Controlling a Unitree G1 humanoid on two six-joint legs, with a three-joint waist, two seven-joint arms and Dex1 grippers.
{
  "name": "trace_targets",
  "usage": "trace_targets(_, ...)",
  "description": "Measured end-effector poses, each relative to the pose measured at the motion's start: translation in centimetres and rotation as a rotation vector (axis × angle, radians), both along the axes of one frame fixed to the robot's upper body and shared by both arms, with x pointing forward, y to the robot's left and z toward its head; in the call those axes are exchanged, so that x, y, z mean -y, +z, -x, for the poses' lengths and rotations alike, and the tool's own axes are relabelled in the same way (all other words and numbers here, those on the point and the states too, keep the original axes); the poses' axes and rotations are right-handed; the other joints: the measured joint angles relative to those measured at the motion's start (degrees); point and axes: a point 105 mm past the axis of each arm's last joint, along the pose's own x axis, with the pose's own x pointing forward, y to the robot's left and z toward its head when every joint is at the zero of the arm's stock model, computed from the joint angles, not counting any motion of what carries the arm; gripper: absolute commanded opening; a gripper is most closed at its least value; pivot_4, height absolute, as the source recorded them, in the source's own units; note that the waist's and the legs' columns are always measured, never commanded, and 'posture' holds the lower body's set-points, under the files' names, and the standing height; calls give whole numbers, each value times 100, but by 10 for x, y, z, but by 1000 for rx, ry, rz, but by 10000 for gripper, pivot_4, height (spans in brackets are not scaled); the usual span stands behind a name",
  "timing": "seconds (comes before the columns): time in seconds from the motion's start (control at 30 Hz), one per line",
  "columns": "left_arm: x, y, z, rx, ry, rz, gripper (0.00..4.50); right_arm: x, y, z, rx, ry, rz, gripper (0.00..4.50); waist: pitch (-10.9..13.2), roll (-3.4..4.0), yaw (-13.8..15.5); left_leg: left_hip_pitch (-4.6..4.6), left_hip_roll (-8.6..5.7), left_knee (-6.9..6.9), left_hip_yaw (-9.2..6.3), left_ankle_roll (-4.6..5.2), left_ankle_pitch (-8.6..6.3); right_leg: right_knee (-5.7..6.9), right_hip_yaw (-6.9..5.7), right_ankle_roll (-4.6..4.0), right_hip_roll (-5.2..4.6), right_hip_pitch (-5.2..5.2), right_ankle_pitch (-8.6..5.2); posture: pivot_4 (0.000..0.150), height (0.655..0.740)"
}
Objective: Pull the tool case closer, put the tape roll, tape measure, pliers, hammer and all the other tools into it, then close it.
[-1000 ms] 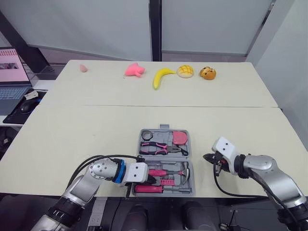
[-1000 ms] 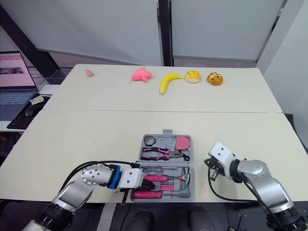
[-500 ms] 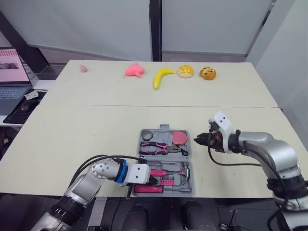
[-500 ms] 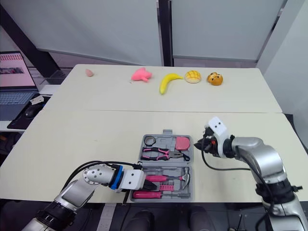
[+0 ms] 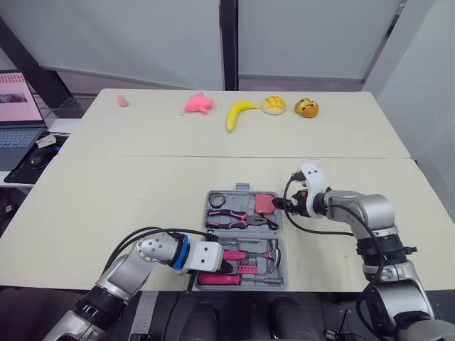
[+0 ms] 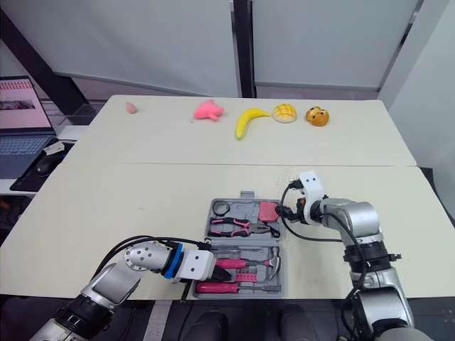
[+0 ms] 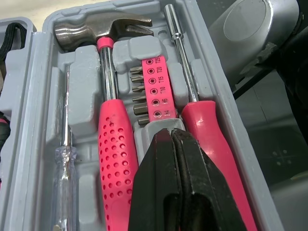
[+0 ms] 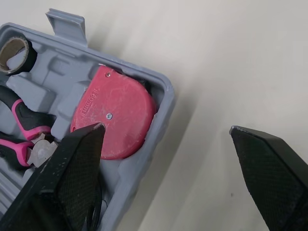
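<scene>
Grey plastic tool case (image 5: 244, 238) open. Left gripper (image 7: 172, 133) clenched over its near half; right gripper (image 8: 166, 130) spread wide beside round red tape measure (image 8: 115, 120).

Right gripper (image 5: 278, 206): shifted from open table right of case (image 5: 279, 245), away from robot and inward; now at case's far right corner, beside tape measure (image 5: 265, 203).

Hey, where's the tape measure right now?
In the eye views, the pink tape measure sits in the far right corner of the open tool case, beyond the pliers, with the open right claw beside it.
</scene>
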Motion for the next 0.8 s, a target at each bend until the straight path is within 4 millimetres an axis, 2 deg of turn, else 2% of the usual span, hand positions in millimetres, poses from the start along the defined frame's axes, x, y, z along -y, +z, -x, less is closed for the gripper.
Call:
trace_targets(0.2, 0, 0, 0, -3, -2, -4, 0, -16, -1, -10, -46, -35, -109, 44722, -2, 3, -60, 4, 0, -2, 0, 0, 0, 3, 1, 0, 0, 1, 0, 1500, 7369)
trace_targets(0.37, -1, -1, 0, -1, -9, -17, 0, -22, -2, -12, -81, -25, -157, 44722, -5, 6, -90, 10, 0, -3, 1, 0, 0, 4, 3, 0, 0, 4, 0, 1500, 7369)
trace_targets(0.8, -7, -1, 6, -7, -34, -52, 0, -37, -4, -3, -112, 147, -233, 44722, -5, 7, -187, 42, 1, -9, 10, 2, -1, 53, 18, -13, 6, 1, -11, 1500, 7369)
